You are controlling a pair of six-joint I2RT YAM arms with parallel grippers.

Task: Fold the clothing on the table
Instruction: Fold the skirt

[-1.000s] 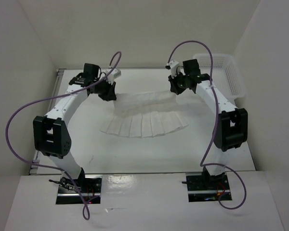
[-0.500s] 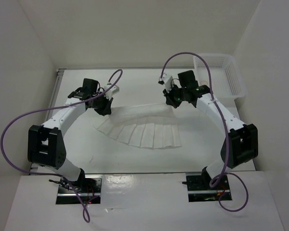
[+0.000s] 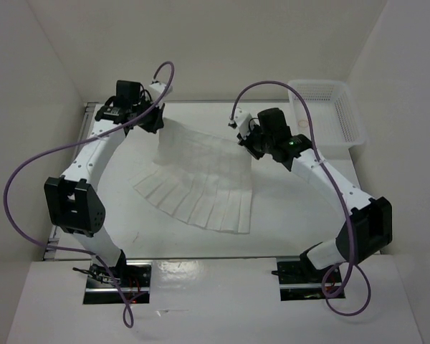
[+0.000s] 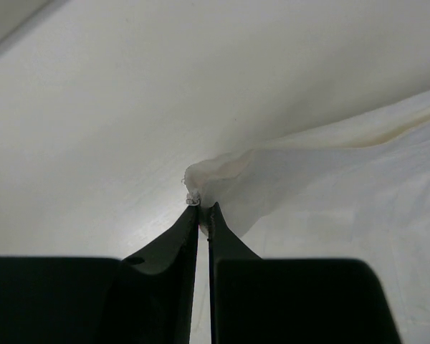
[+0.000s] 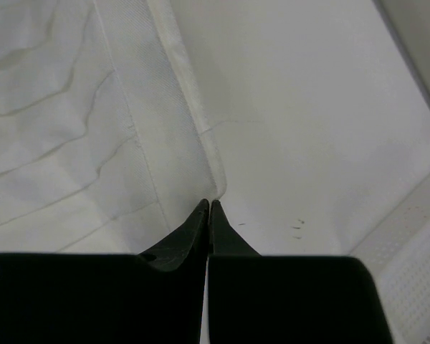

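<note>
nearest the camera, the two arm bases sit at the front edge of the table (image 3: 294, 215), each trailing a purple cable (image 3: 29, 172). just beyond them lies the wide pleated hem of the clothing (image 3: 201, 179). it is spread like a fan across the middle of the table, and its low end points toward the front, slightly right of centre. from there the fabric narrows and rises toward the back, drawn between the two arms.

the right gripper (image 3: 248, 147) reaches in from the right side to the clothing's right upper corner. in its wrist view the two black fingers (image 5: 201, 218) are pressed fully together, and the stitched edge of the clothing (image 5: 72, 129) runs straight into the tips, so the thin edge is pinched there. bare table lies to the right of them, and a bit of mesh basket shows at the lower right.

farther back and to the left, the left gripper (image 3: 155, 122) holds the other upper corner near the rear wall. its wrist view shows the jaws nearly closed on a small bunched tuft of fabric (a little knot of cloth pokes out above the tips), with the rest of the clothing (image 4: 330, 179) stretching off to the right above the table.

at the far right corner stands a white mesh basket (image 3: 347, 118), well apart from the clothing.
</note>
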